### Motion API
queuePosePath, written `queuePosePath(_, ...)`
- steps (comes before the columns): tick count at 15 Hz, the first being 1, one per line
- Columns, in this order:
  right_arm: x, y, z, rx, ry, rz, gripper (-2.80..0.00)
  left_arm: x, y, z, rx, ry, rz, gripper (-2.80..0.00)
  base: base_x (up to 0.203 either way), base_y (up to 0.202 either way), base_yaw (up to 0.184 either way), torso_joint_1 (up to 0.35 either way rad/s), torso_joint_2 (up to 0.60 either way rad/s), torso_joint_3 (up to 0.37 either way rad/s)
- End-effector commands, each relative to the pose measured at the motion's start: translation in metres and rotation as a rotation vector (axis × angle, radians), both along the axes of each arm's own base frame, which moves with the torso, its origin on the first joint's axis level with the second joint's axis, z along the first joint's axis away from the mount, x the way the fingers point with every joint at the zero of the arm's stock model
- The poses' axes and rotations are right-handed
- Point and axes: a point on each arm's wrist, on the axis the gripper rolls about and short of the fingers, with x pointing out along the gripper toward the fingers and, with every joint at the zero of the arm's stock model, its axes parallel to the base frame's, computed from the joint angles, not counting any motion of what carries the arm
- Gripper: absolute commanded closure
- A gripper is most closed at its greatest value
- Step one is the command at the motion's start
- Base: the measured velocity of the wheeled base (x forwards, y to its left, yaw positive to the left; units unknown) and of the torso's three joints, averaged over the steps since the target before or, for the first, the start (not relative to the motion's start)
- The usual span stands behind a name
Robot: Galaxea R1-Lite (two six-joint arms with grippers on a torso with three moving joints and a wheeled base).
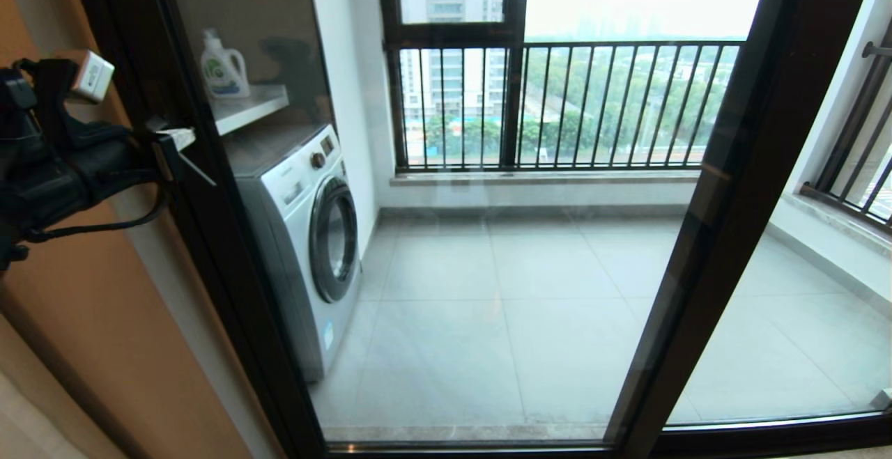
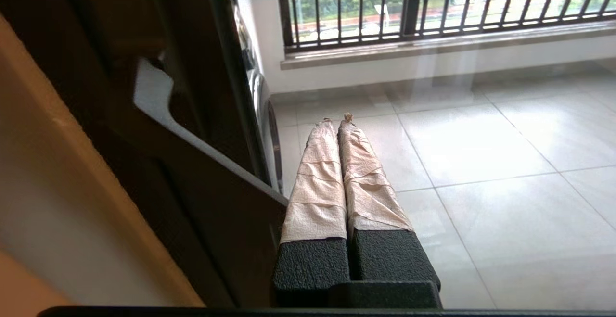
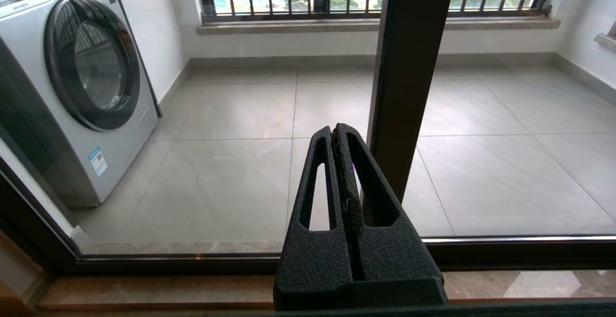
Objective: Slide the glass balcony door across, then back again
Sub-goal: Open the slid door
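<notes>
The glass balcony door [image 1: 230, 285] fills the head view; its dark handle upright stands at the far left, close to the tan wall. My left gripper [image 1: 182, 138] is raised at that upright. In the left wrist view its tape-wrapped fingers [image 2: 317, 172] are shut together with nothing between them, lying along the glass right beside the slim handle [image 2: 159, 100]. My right gripper [image 3: 335, 129] is out of the head view. It is shut and empty, hanging low in front of the second dark upright [image 3: 409, 67], above the floor track.
Behind the glass stand a washing machine [image 1: 306, 236], a shelf with a detergent bottle [image 1: 223, 69] and the barred window [image 1: 557, 104]. The second framed panel's upright [image 1: 725, 187] crosses the right side. A tan wall [image 1: 83, 320] borders the left, and the sill track [image 3: 144, 259] runs below.
</notes>
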Motion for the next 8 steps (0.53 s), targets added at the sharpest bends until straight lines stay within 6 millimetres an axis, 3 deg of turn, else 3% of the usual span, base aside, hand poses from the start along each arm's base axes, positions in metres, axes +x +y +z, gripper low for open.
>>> queuePosePath(1,0.001,0.0,-0.003,-0.002,0.012,0.001,0.0,0.032,0.002,-0.024,-0.007,0.061,0.006,0.0,0.0,0.0,0.0,0.0,0.0,0.0)
queuePosePath(3,0.001,0.0,-0.003,0.0,0.012,0.001,0.0,0.046,0.005,-0.04,-0.012,0.099,0.032,0.0,0.0,0.0,0.0,0.0,0.0,0.0)
queuePosePath(8,0.001,0.0,-0.003,0.0,0.012,0.001,0.0,0.049,0.02,-0.048,-0.015,0.12,0.074,0.0,0.0,0.0,0.0,0.0,0.0,0.0)
